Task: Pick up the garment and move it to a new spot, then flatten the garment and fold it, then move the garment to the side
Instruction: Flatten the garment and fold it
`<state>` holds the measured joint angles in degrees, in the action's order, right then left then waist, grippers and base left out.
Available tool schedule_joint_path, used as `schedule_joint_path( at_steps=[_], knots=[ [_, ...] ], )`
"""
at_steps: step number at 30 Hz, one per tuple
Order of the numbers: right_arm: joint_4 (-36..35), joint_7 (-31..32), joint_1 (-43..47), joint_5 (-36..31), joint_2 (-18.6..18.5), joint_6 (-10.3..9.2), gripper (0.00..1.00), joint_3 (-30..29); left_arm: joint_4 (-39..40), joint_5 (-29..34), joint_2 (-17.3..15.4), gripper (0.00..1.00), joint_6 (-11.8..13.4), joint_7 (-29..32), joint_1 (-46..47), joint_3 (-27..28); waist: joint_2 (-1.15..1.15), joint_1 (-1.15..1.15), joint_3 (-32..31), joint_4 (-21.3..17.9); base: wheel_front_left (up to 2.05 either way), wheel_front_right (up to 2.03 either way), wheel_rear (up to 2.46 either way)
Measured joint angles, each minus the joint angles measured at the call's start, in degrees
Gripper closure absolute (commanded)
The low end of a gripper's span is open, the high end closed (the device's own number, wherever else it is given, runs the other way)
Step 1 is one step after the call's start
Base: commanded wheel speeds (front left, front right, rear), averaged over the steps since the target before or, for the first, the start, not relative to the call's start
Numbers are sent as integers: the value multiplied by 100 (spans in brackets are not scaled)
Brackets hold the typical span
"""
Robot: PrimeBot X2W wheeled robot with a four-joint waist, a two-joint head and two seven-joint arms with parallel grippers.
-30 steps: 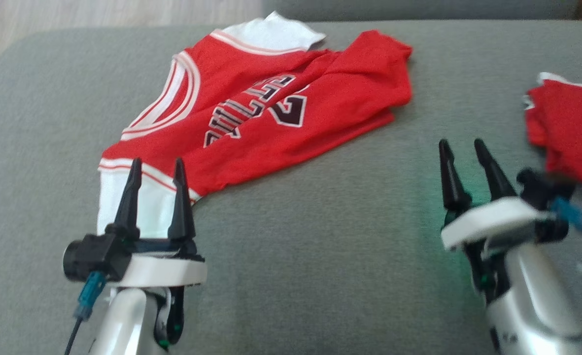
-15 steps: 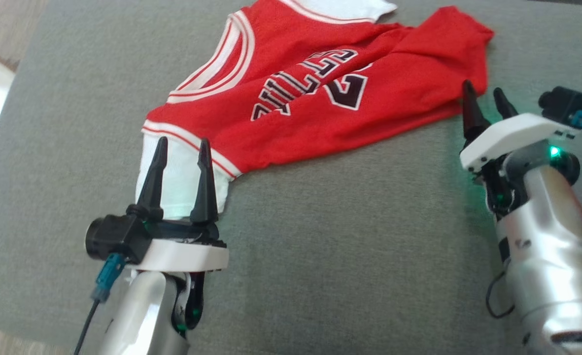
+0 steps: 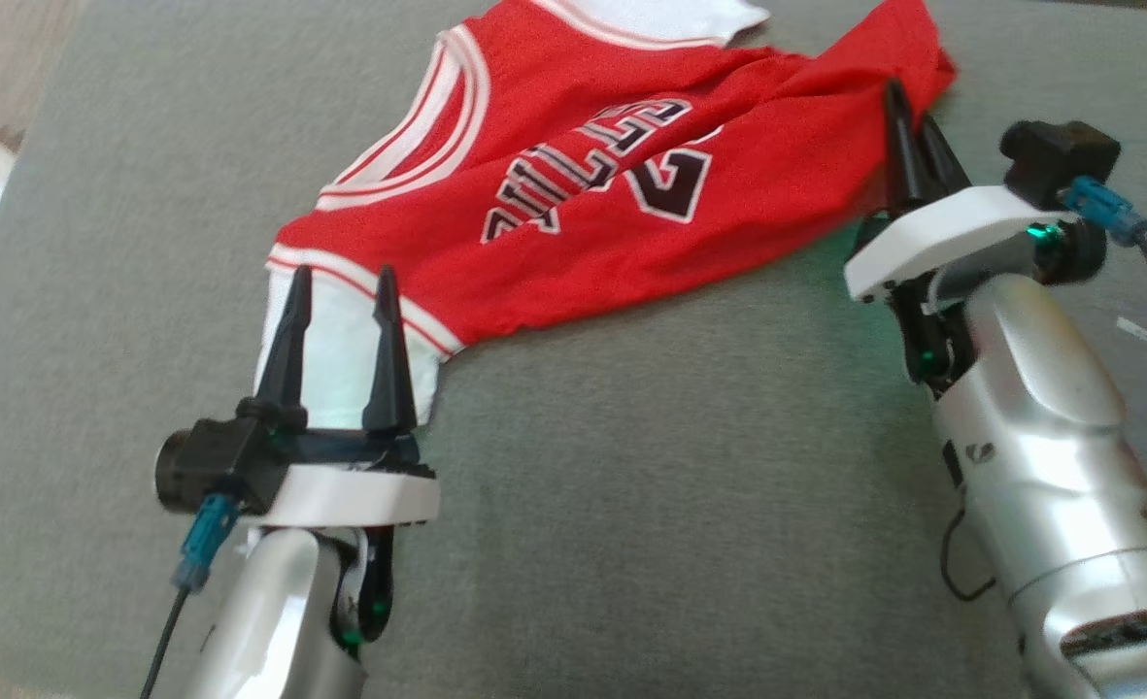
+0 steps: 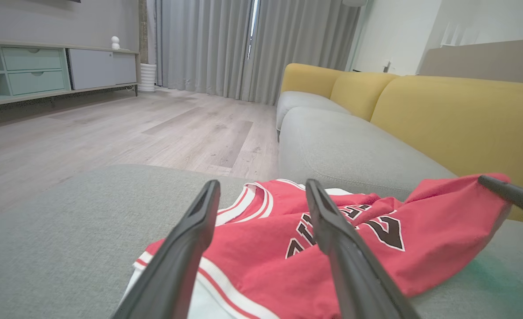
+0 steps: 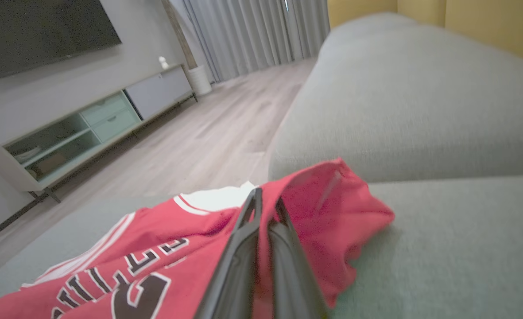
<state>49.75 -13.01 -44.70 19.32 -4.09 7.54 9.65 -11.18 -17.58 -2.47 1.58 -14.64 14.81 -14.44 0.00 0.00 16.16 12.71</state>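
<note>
My right gripper (image 3: pixel 908 105) was clamped on what looked like a hem corner of the garment (image 3: pixel 777 165), whose bulk lay just ahead of my spread left gripper (image 3: pixel 341 274), so a slow, high lift seemed wisest.

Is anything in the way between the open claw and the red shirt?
No, nothing visible. The left claw is open right at the white end of the shirt. The right claw is pinching its far red corner.
</note>
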Motion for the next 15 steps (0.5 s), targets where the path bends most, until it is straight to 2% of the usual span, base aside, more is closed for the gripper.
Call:
schedule_joint_path(
  at_steps=[4,9,15],
  knots=[
    [-860,-122,398,8,5,0,100,250,-1,142,0,0,-12,0,-166,204,0,0,-193,-252,0,0,0],
    [-2334,-136,1278,97,9,0,100,305,12,261,-1,0,-109,0,-414,378,0,-1,-512,-541,0,0,0],
    [-3368,-134,1958,-352,18,0,100,286,31,304,-1,0,-166,0,-621,471,0,-1,-954,-739,0,0,0]
  ],
)
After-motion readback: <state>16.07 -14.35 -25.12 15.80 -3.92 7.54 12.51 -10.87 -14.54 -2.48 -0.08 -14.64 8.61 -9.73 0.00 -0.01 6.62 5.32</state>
